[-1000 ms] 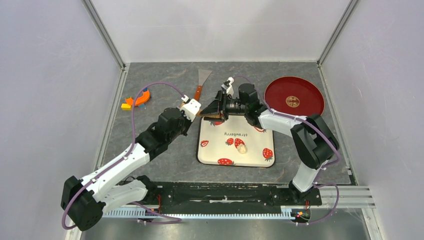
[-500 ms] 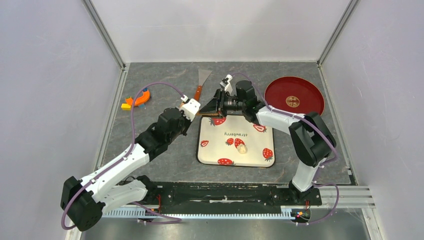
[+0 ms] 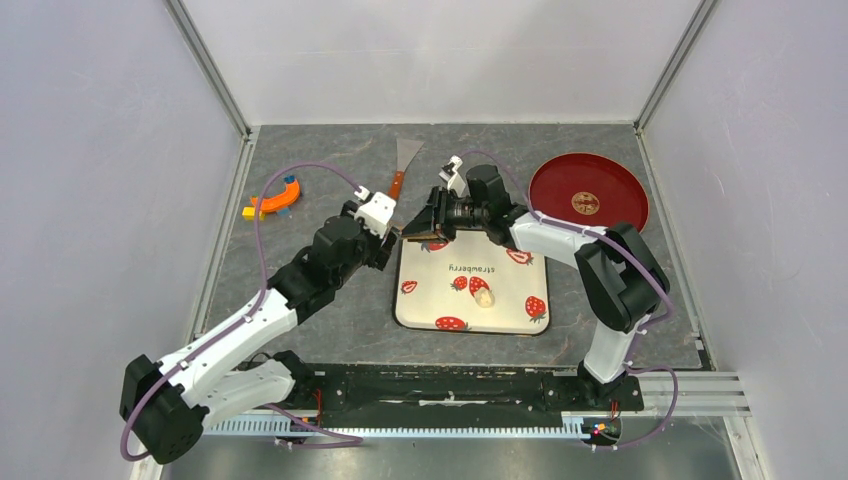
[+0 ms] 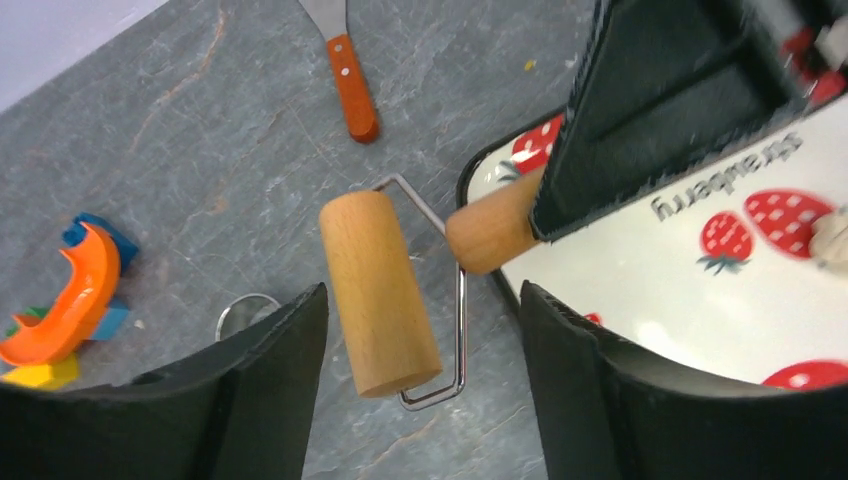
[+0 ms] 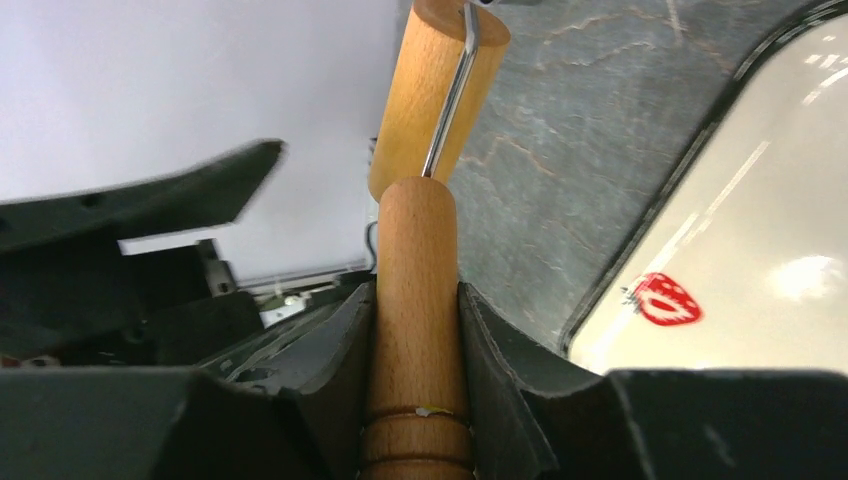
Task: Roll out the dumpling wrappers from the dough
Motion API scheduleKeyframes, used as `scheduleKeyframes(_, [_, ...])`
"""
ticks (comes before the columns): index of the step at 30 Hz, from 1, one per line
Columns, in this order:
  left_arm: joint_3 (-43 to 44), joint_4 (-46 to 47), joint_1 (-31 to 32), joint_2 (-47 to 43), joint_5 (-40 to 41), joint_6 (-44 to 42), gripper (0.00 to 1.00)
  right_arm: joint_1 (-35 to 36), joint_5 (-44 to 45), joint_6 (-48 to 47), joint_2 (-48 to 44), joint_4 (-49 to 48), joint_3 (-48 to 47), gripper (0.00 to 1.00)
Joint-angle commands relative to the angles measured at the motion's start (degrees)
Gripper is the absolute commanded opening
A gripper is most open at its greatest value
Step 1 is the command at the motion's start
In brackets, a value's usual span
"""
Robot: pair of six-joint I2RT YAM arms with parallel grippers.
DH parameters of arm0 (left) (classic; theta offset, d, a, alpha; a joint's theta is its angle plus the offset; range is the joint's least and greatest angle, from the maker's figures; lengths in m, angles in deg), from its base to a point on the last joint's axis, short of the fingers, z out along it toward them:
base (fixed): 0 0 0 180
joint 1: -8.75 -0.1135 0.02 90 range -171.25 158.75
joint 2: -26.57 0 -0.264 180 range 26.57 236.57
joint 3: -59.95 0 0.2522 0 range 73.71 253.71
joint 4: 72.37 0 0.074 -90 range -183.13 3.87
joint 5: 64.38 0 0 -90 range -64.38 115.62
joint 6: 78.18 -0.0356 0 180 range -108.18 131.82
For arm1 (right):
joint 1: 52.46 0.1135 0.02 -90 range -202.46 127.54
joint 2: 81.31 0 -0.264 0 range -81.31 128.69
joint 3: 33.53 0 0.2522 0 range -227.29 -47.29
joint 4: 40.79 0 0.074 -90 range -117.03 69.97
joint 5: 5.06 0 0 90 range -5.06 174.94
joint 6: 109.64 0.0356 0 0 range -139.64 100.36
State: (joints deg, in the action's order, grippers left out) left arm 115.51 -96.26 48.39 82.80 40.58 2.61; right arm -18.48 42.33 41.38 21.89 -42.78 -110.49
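Note:
A small pale lump of dough lies on the strawberry-print tray. No dumpling wrappers are in view. The wooden roller hangs over the table just off the tray's far left corner. My right gripper is shut on the roller's wooden handle. Just left of it, my left gripper stands open. The roller's drum lies between its fingers and touches neither.
A scraper with an orange-brown handle lies behind the tray. A red round plate sits at the back right. An orange toy lies at the left, a metal ring cutter nearer. Walls enclose the table.
My left gripper has opened. My right gripper has closed tighter on the handle and shifted slightly left.

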Motion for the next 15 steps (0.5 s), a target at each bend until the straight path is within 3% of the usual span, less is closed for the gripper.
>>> scheduleKeyframes(1, [-0.66,6.02,0.26,-2.36,2.27,12.27,0.84,0.3,2.26,-10.3,-0.78,6.08,-4.19,0.0])
scheduleKeyframes(4, [-0.54,5.67,0.22,-1.94,0.94,20.33,0.96,0.3,5.03,-19.47,-1.65,14.66,-6.14,0.0])
scheduleKeyframes(9, [2.72,2.24,-0.12,2.57,-8.53,30.02,0.99,0.3,8.44,-32.73,-4.4,25.42,-7.0,0.0])
scheduleKeyframes(15, [8.95,-3.46,-2.02,11.59,-26.74,32.67,0.98,-0.02,9.74,-40.68,-9.58,30.93,-3.85,0.0])
